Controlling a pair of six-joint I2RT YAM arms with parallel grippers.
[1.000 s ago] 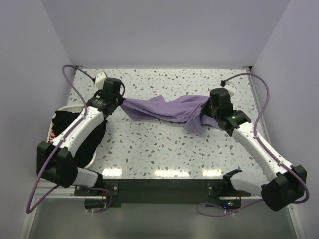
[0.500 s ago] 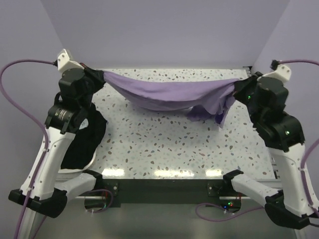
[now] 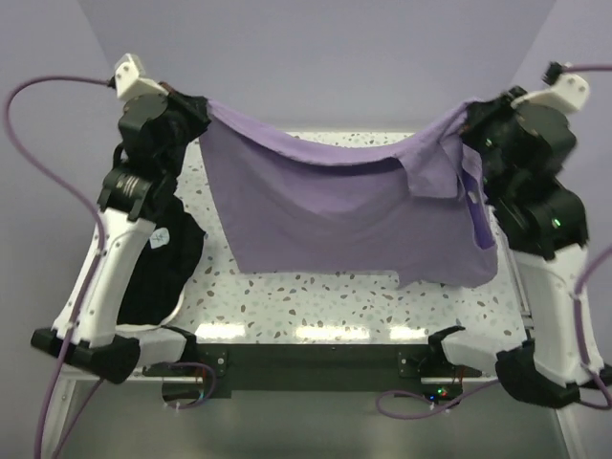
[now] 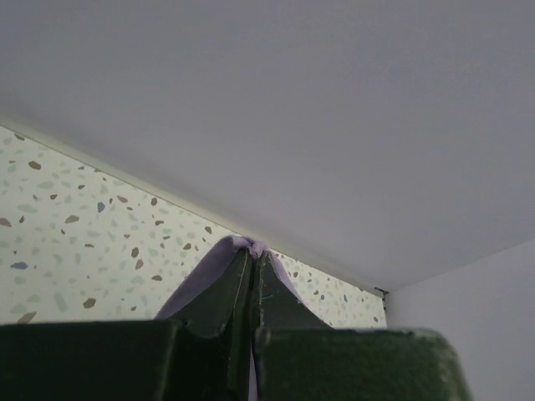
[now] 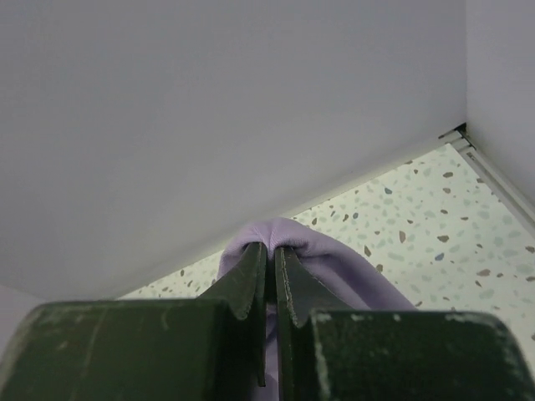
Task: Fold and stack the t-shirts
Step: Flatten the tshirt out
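No text, brand, number or sign can be read in any view. The lavender t-shirt is shown plain. A small white mark is seen on the black t-shirt, too small to be made out.

This is a robotics lab's test cell: a speckled, terrazzo-patterned tabletop is boxed in at the back and both sides by plain pale walls that meet it at bare seams. A white-and-black left arm and right arm are bolted to a dark plate at its near edge, with purple cables looping off them and small indicator lights glowing by the right base. The left claw and right claw, both clamped tight, hold a lavender t-shirt spread above the tabletop.
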